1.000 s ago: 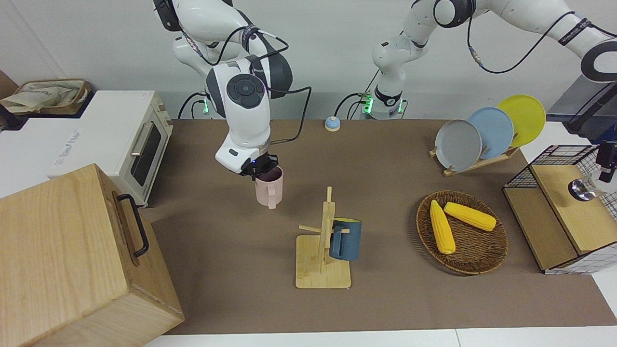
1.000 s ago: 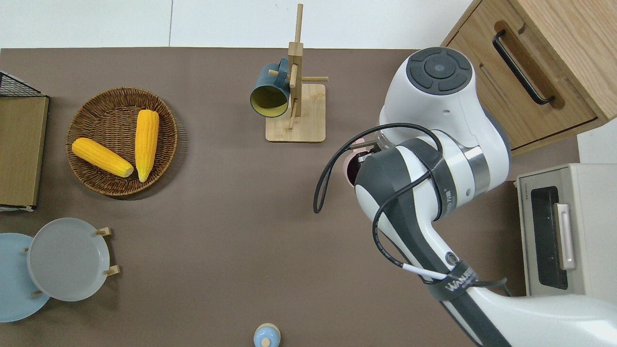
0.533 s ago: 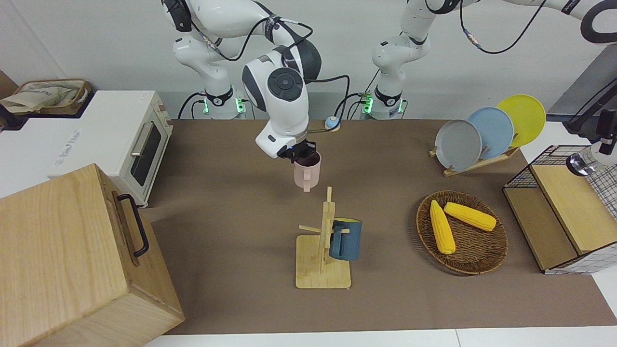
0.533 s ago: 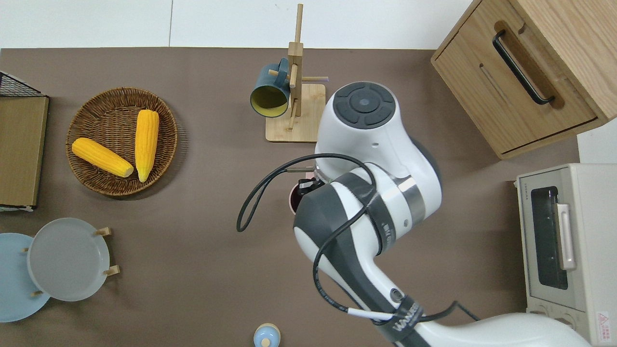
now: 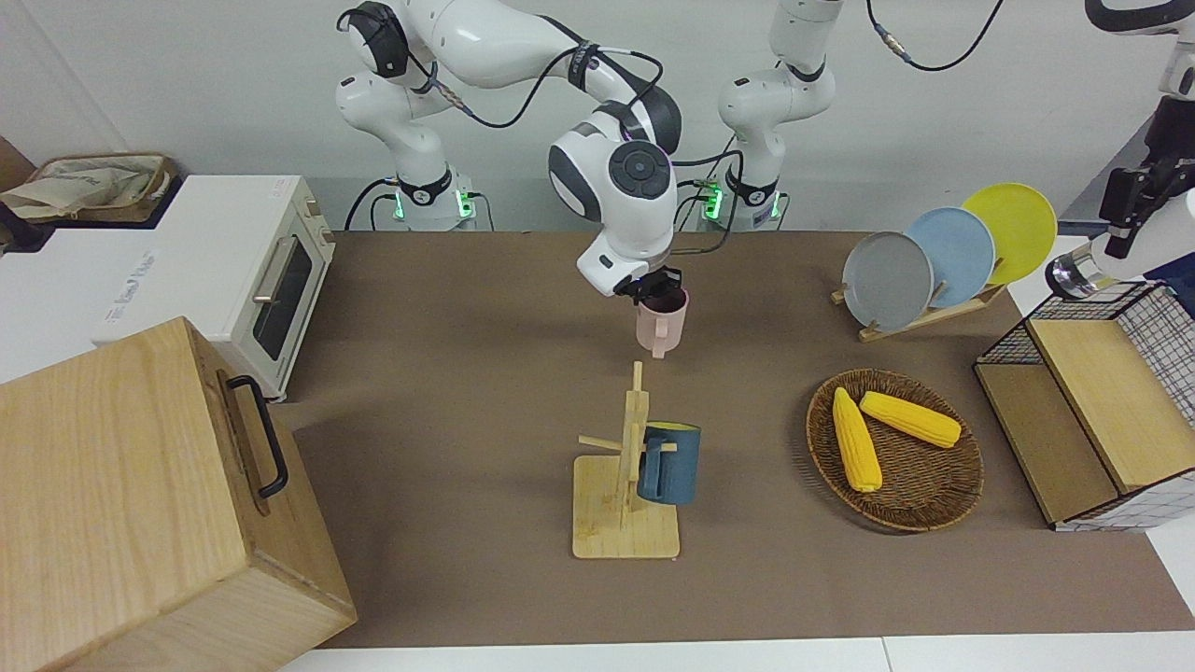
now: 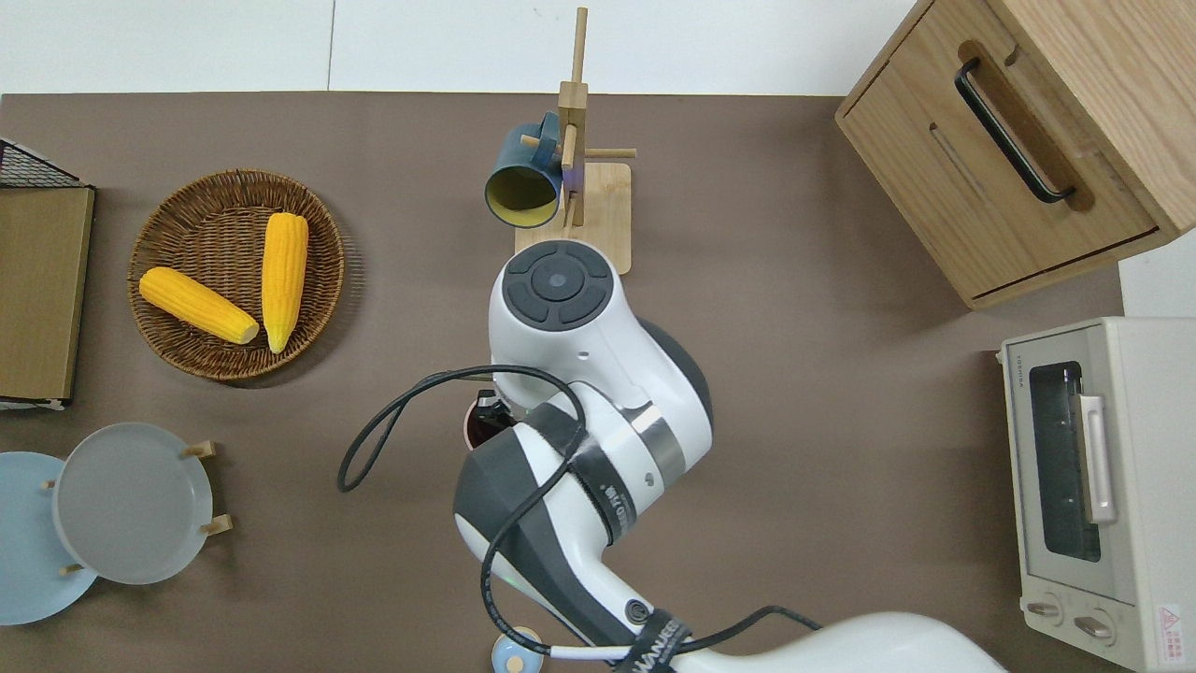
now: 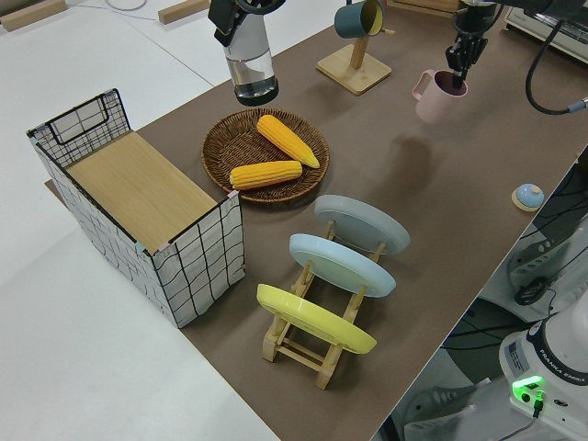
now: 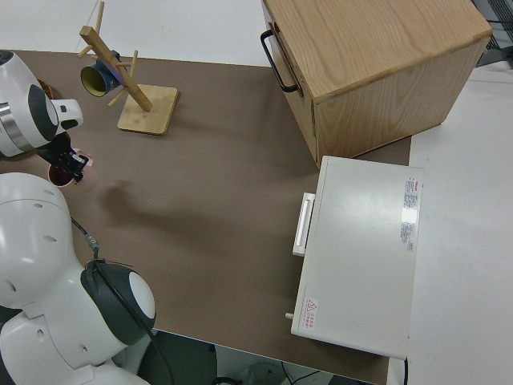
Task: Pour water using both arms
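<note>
The pink mug (image 5: 661, 322), clamped by the right gripper (image 5: 656, 287), is now carried mid-frame — toward the glass (image 7: 252, 78) clamped by the left gripper (image 7: 246, 44) (pouring likely next).

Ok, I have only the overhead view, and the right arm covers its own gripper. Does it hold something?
Observer: Yes. In the front view the right gripper is shut on the rim of a pink mug, which is upright and off the table.
Operator: And the left arm? I do not see it at all.
Observer: The left side view shows the left gripper shut on a clear glass, held upright in the air.
Operator: Where does the mug's handle point?
Observer: Away from the robots.
</note>
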Motion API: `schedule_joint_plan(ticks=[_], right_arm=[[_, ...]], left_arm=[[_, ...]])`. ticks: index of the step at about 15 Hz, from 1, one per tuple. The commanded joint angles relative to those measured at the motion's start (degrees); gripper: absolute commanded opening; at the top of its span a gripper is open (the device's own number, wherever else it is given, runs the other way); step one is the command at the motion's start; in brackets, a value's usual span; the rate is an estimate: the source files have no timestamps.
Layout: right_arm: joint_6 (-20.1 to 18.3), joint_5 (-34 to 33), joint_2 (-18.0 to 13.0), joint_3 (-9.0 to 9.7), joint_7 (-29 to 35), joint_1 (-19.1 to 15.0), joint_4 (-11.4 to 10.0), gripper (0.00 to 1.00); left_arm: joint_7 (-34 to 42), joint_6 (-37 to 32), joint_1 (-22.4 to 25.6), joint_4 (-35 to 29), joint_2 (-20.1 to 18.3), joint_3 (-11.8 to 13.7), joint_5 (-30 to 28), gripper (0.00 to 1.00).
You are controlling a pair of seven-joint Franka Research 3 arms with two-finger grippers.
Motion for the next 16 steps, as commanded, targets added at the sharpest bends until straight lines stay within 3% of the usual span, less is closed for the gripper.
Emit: schedule_joint_plan(ticks=[1,9,10,11,12,15,16], right_arm=[[4.5,3.15,4.02,-0.08,2.91,2.09,2.17,0.0],[11.36,5.78,8.95,-0.08,5.28,3.14,4.01,0.0],[11.62,5.35,8.95,-0.08,5.02,3.23,4.02,0.325],[12.06,5.17,8.95,-0.16,4.76,3.23,4.02,0.817],[12.76,4.3,8.95,-0.17,4.32,3.23,4.02,0.986],[11.9,-0.17,7.55,-0.08,4.4,2.45,4.02,0.987],[10.41,-1.84,4.58,-0.43,4.32,2.01,3.93,0.987]], left_arm=[[-7.52,3.59,-4.64,-9.85,-8.19,-0.21,5.26,0.0],[-19.92,14.21,-5.79,-30.67,-21.19,-8.38,9.22,0.0],[-21.15,15.02,-5.88,-33.05,-22.78,-9.17,9.4,0.0],[-21.34,15.2,-5.88,-34.82,-23.84,-9.88,9.4,0.0],[-22.12,15.81,-5.97,-36.66,-24.9,-10.49,9.4,0.0],[-22.92,16.87,-5.97,-39.67,-26.31,-11.55,8.97,0.0],[-22.92,16.78,-6.05,-39.84,-26.31,-11.55,8.96,0.0]])
